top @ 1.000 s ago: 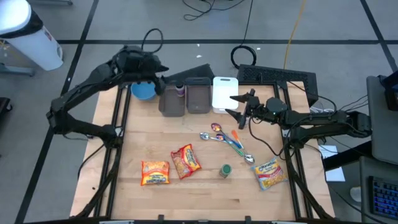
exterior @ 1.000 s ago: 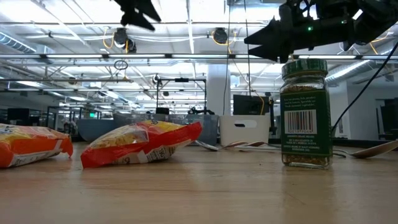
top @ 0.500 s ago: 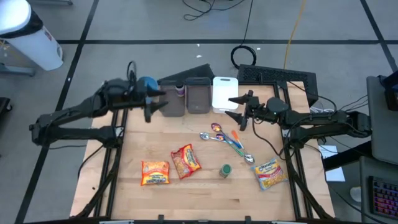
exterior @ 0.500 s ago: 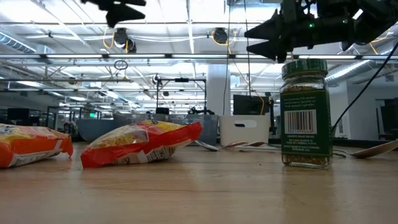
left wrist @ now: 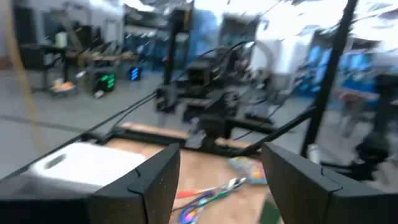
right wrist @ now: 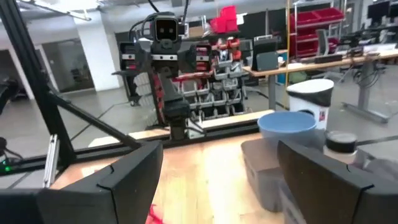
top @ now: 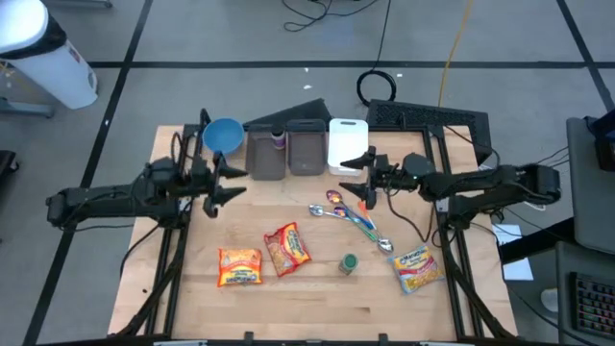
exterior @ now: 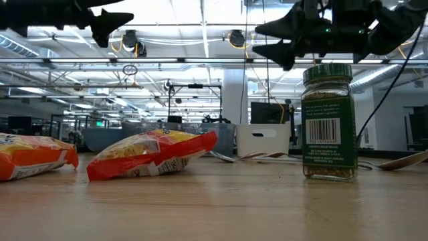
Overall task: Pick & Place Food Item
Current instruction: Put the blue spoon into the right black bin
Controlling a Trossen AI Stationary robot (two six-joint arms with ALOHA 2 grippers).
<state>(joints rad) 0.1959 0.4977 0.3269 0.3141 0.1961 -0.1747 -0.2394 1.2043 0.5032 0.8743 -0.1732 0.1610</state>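
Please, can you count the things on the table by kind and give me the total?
Food packets: 3
Spice jar: 1
Spoons: 4
Grey bins: 2
Blue bowl: 1
White bin: 1
Total: 12
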